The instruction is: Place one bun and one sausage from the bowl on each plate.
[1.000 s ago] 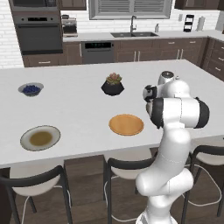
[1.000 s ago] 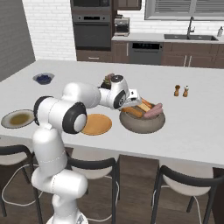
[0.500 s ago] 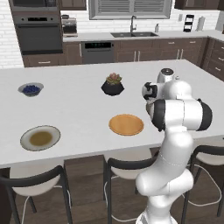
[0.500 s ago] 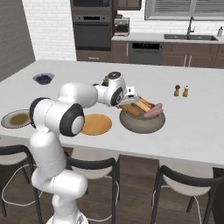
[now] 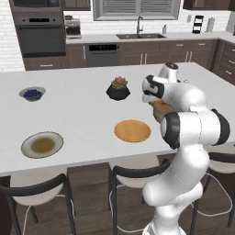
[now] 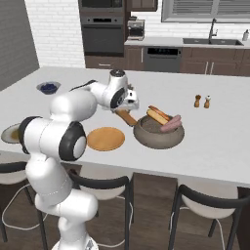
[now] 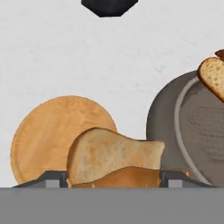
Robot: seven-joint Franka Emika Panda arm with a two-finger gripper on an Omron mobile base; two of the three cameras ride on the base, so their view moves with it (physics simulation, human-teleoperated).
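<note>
My gripper (image 6: 128,105) is shut on a golden-tan bun (image 6: 126,117), holding it just left of the grey-brown bowl (image 6: 158,137). In the hand view the bun (image 7: 113,157) sits between the two fingertips (image 7: 54,178), over the gap between the orange-tan plate (image 7: 48,131) and the bowl (image 7: 192,131). Another bun (image 6: 157,115) and pink sausages (image 6: 171,124) lie in the bowl. The orange plate (image 6: 105,138) is bare. The grey-rimmed plate with the olive centre (image 5: 42,144) lies bare at the counter's left. From the left base the gripper (image 5: 153,95) and bun (image 5: 160,106) show beside my arm.
A black plant pot (image 5: 118,89) stands behind the orange plate (image 5: 132,130). A small bowl of blueberries (image 5: 32,93) sits far left. Salt and pepper shakers (image 6: 202,101) stand right of the bowl. Stools line the counter's near edge.
The jaws have shut on the bun. The hand has carried it up out of the bowl, toward the orange plate.
</note>
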